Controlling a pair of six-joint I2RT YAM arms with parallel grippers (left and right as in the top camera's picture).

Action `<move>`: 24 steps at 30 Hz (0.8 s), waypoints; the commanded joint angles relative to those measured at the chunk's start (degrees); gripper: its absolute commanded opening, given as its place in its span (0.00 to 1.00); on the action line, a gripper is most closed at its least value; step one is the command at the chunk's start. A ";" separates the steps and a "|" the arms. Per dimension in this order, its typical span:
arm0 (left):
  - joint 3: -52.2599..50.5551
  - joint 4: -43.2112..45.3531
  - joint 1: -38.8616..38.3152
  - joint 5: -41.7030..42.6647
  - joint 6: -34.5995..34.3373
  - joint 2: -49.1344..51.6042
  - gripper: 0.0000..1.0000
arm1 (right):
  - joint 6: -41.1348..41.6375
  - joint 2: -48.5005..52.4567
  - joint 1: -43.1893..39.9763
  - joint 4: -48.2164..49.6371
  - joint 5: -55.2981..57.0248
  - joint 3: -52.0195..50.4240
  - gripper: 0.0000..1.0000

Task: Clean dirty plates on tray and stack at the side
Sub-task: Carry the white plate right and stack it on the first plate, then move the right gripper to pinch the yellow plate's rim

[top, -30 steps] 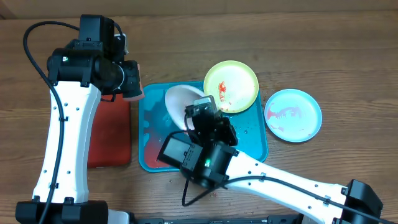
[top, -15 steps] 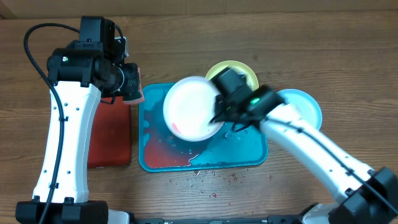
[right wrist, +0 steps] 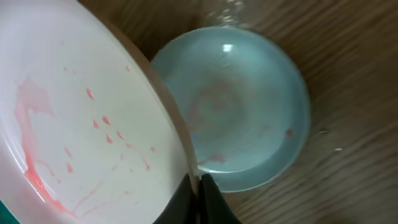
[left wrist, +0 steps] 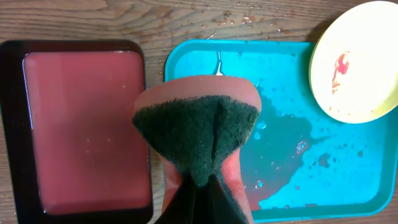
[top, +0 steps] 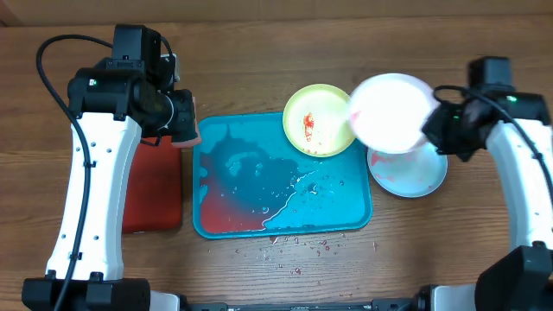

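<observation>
The teal tray lies at mid-table, wet, with reddish water in its near-left corner. A yellow-green plate with a red smear rests on the tray's far-right corner. On the table to the right lies the light blue plate, faintly smeared. My right gripper is shut on the rim of a pale plate, held tilted above the blue plate, with thin red streaks on it. My left gripper is shut on a pink and dark green sponge above the tray's left edge.
A dark red, black-rimmed tray lies left of the teal tray, under my left arm. Red drops and specks are scattered on the wood in front of the teal tray.
My right arm has swung the pale plate from above the tray to the right, over the light blue plate. The left arm and sponge have stayed put.
</observation>
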 commanded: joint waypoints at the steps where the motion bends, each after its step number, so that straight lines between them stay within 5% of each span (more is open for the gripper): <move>1: -0.31 0.33 -0.02 0.59 0.07 0.39 0.04 | -1.16 -1.31 -3.54 1.16 4.31 -5.01 0.04; 14: -0.31 1.14 -0.02 0.59 0.07 0.39 0.04 | -0.26 -1.20 -8.33 11.56 3.76 -18.10 0.04; 21: -0.31 1.33 -0.02 0.61 0.07 0.39 0.04 | -2.95 -1.20 -3.10 10.99 1.79 -17.46 0.44; 24: -0.31 1.40 -0.02 0.61 0.07 0.39 0.04 | -2.93 -1.20 -1.29 11.26 -1.64 -15.47 0.51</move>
